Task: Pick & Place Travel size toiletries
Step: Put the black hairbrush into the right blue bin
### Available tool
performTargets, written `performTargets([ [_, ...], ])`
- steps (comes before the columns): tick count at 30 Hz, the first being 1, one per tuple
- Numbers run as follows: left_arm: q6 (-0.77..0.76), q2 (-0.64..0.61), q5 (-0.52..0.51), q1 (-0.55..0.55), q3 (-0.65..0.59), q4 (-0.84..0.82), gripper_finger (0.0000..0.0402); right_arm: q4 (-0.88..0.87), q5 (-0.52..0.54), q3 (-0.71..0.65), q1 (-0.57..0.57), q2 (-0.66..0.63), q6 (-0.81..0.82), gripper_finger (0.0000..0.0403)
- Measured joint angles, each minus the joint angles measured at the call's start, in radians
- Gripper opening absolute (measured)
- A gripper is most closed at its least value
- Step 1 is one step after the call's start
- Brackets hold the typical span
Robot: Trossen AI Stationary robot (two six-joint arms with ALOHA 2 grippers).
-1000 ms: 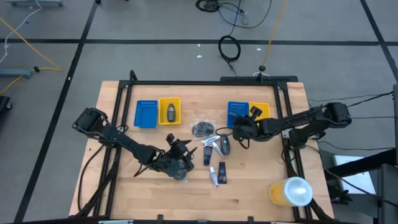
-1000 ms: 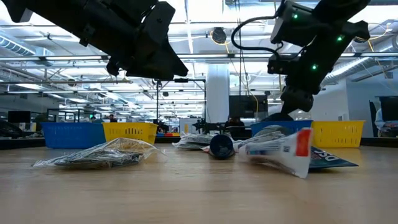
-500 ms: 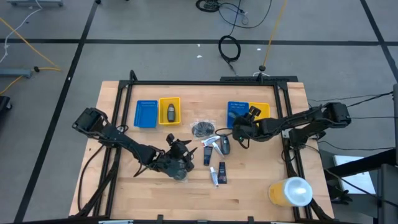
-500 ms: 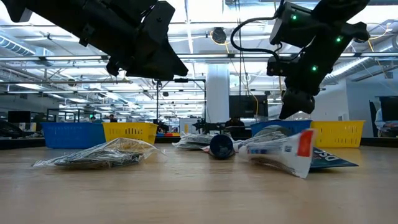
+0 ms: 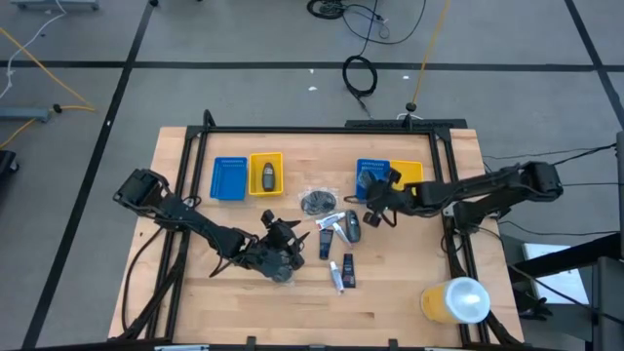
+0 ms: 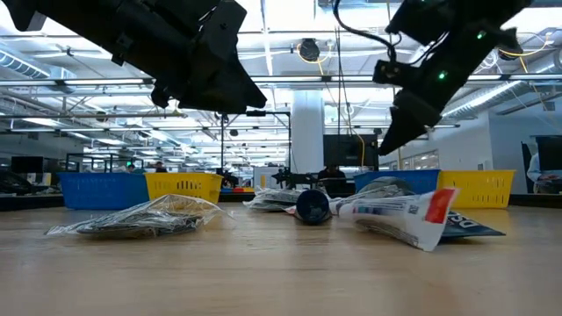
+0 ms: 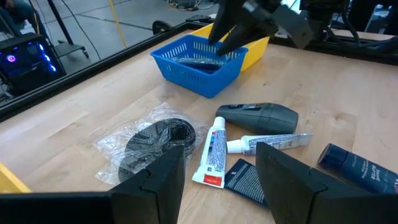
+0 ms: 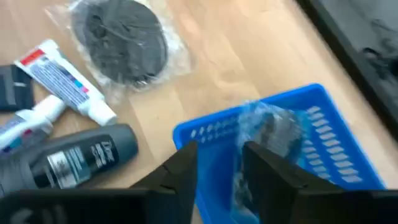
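Wrapped disc [image 8: 268, 134] blurred in blue tray [image 8: 205, 134], right hand [image 8: 217, 162] empty

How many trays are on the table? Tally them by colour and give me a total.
Blue trays: 2
Yellow trays: 2
Total: 4

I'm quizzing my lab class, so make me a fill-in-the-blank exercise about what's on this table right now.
1. The right claw hovers over the ____ tray on its side.
2. A clear-wrapped item lies ____ that tray.
3. The yellow tray near the left arm holds one dark ____ piece.
4. The big yellow cylinder has a ____ top.

Missing words: blue; inside; oval; white
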Motion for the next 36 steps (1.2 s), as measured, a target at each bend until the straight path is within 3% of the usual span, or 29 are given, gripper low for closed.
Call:
performTargets([
  [5,0.0,0.0,0.0,0.0,0.0,0.002,0.0191,0.164,-0.023,-0.058,-0.097,0.007,-0.046,0.0044],
  [9,0.0,0.0,0.0,0.0,0.0,0.002,0.0191,0.197,-0.142,-0.09,-0.181,0.016,-0.042,0.0006],
  [11,0.0,0.0,0.0,0.0,0.0,0.003,0.0191,0.217,-0.18,-0.114,-0.214,0.023,-0.033,0.0005],
  [16,0.0,0.0,0.0,0.0,0.0,0.003,0.0191,0.261,-0.151,-0.158,-0.268,0.031,-0.024,0.0012],
  [19,0.0,0.0,0.0,0.0,0.0,0.003,0.0191,0.294,-0.102,-0.167,-0.274,0.027,-0.023,0.0007],
  [25,0.0,0.0,0.0,0.0,0.0,0.003,0.0191,0.361,-0.1,-0.167,-0.255,0.027,-0.05,0.0001],
  [36,-0.001,0.0,0.0,0.0,0.0,0.004,0.0191,0.441,-0.163,-0.167,-0.352,0.095,-0.023,0.0001],
])
